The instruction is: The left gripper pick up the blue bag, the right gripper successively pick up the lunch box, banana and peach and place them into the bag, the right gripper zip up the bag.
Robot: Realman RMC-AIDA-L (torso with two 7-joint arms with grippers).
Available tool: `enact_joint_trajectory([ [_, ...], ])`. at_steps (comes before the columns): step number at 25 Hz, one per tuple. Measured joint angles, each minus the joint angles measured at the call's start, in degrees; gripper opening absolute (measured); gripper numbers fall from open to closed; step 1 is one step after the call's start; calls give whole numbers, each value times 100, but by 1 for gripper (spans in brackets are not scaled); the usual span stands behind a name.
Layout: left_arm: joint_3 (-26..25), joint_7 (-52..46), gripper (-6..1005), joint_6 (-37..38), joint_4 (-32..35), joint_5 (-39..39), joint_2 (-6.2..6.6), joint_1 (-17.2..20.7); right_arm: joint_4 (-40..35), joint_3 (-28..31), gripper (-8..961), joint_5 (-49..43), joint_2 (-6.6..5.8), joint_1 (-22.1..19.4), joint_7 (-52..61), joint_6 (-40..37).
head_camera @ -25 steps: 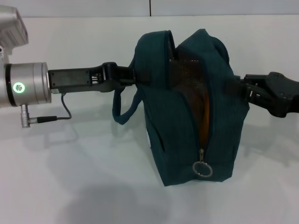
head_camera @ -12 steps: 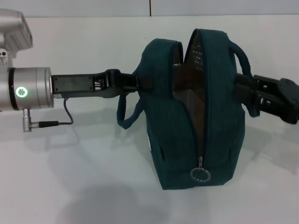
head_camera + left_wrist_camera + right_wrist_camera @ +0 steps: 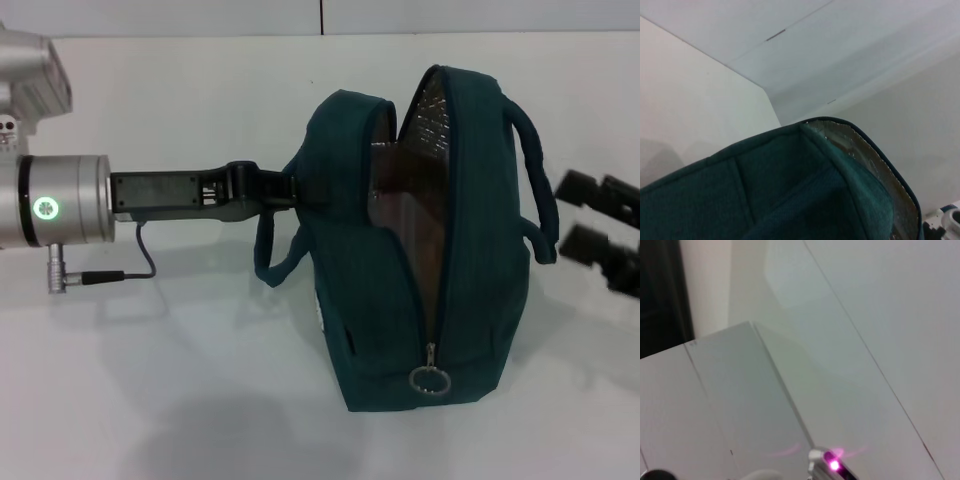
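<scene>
The blue bag (image 3: 420,250) is stood upright on the white table (image 3: 150,400), its mouth gaping wider than half a second ago and the silver foil lining (image 3: 425,115) now exposed; the zipper ring (image 3: 429,380) is seen low at the near end, so zipping is judged not yet begun; the left side is held by the left gripper (image 3: 290,186), clamped on the fabric; the right gripper (image 3: 600,230), on the right side a moment before, is now drawn clear, fingers parted and empty; inside, a clear surface is glimpsed, probably the lunch box (image 3: 400,225); banana and peach cannot be made out.
</scene>
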Motion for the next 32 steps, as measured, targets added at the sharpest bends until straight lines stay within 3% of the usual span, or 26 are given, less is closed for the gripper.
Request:
enact_joint_trajectory([
  [6,69,6,34,58,-33,0,-16,1,371,-111,747,-188,-6,-218,-1885,-510],
  [11,69,17,34,58,-54,-21,-22,1,1172,-125,750,-526,-9,-262,-3402,-883],
  [19,69,18,34,43,-56,-26,-44,1,2192,-200,750,-1157,11,-152,-4066,-197],
  [32,68,10,34,39,-57,-18,-82,-28,2548,-602,748,-1172,52,68,-4125,791],
])
